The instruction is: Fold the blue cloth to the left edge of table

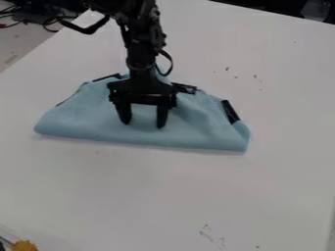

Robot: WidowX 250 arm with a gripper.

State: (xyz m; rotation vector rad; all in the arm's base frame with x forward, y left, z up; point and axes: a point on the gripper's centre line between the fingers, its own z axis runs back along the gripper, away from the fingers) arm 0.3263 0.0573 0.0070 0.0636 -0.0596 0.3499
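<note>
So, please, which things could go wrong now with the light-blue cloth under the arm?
The black two-finger pincer is open over the middle of the light-blue cloth, so closing there might bunch it up. The cloth looks already folded over, so a pinch may catch both layers. The black strip near its right end could snag if the pincer sweeps that way.

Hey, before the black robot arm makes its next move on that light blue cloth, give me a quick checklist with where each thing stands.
1. Black two-finger claw over the light blue cloth: ok.
2. Claw open, its two fingers apart: ok.
3. Fingertips touching the cloth: cannot tell.
4. Cloth smooth all over: not ok, it ripples beside the claw.
5. Cloth's straight near edge free of the claw: ok.
6. Cloth up against the white table's edge at picture left: not ok, bare tabletop lies between.
</note>
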